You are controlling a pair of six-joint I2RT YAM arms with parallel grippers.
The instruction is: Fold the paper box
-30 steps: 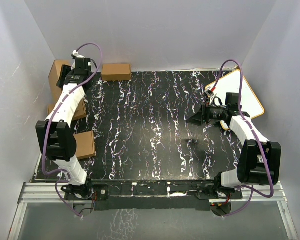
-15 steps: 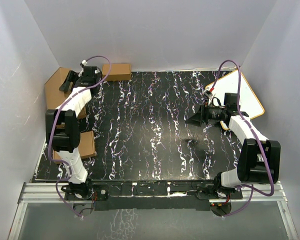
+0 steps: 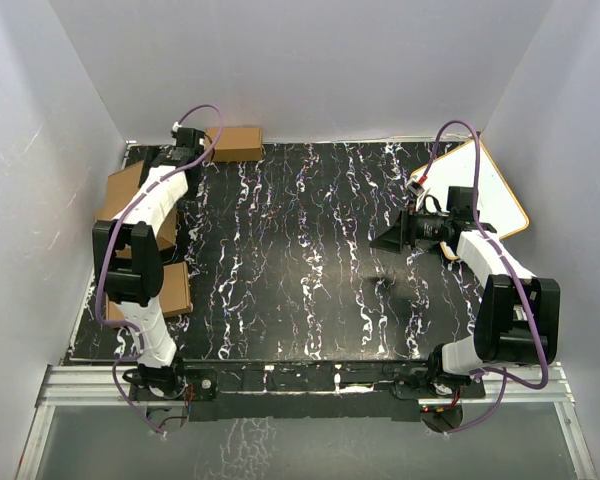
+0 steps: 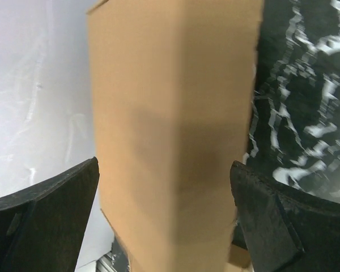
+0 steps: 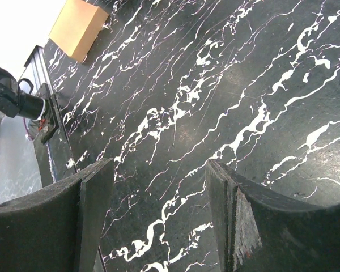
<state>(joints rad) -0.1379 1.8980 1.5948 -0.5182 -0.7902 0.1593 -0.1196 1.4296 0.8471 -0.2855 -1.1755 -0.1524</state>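
The paper box (image 3: 126, 190) is a brown cardboard piece lying on other cardboard at the table's far left edge. In the left wrist view it (image 4: 170, 113) fills the middle of the frame, blurred, between the two black fingers. My left gripper (image 3: 158, 158) (image 4: 164, 164) is at the back left corner over the box. It stands open, its fingers wide on either side of the cardboard. My right gripper (image 3: 395, 238) (image 5: 160, 164) hangs open over the black marbled table (image 3: 310, 260), right of centre, with nothing between its fingers.
A small brown box (image 3: 232, 143) sits at the back edge by the left wrist. Another brown box (image 3: 170, 288) (image 5: 79, 25) lies at the left edge nearer the arm bases. A white board with a tan rim (image 3: 490, 190) leans at the back right. Grey walls close in three sides.
The left gripper has opened. The cardboard, upright in the corner a second ago, has tipped down and now lies lower on the left stack. The right arm has not moved.
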